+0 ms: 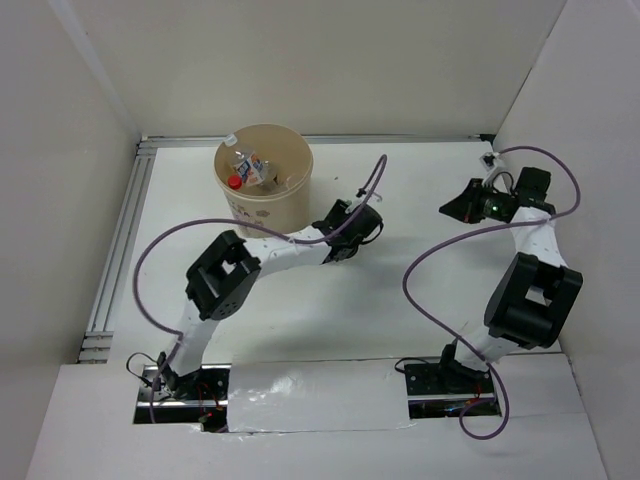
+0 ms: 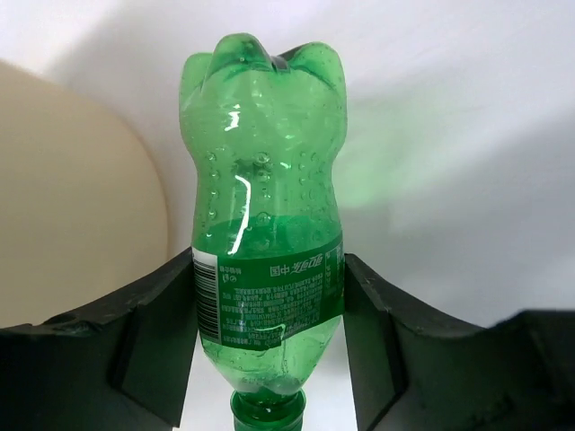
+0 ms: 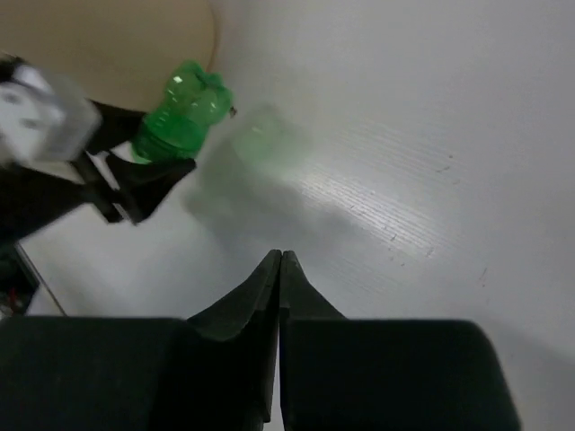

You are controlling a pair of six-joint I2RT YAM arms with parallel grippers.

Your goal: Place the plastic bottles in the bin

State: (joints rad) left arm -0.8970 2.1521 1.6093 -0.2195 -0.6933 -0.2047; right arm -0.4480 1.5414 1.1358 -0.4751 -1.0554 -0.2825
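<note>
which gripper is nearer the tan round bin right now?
Left. The left gripper, clamped on the green plastic bottle, sits right beside the wall of the tan round bin. The right gripper, shut and empty, is well away on the far side of the left one.

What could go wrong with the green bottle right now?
The left arm's jaws squeeze the green bottle only near its cap end, so it might slip or swing out. The bin stands beside it, not underneath, so letting go now would probably leave it on the table.
</note>
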